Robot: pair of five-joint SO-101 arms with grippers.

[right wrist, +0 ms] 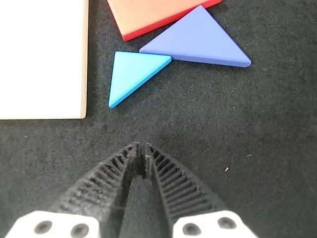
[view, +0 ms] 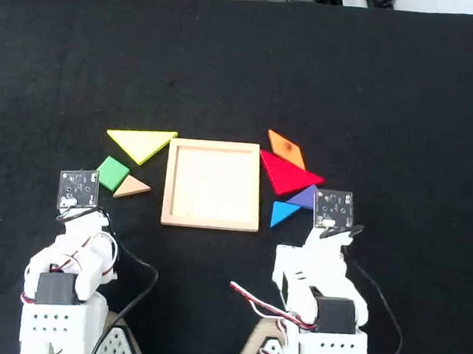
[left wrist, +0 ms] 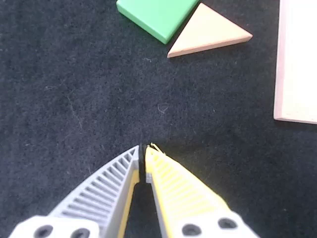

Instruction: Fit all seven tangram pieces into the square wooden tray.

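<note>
Tray (view: pixel 209 221) rim flanked by tangram pieces (view: pixel 142 142); my left gripper (left wrist: pixel 143 150) and right gripper (right wrist: pixel 141 147) both closed over black cloth (view: pixel 246 70).

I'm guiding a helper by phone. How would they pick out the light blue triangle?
Start at the square wooden tray mid-table. By its right side, near the corner closest to the right arm, lies the light blue triangle. Unlike the purple triangle touching its tip and the big red triangle beyond, it is small and sky-coloured.
</note>
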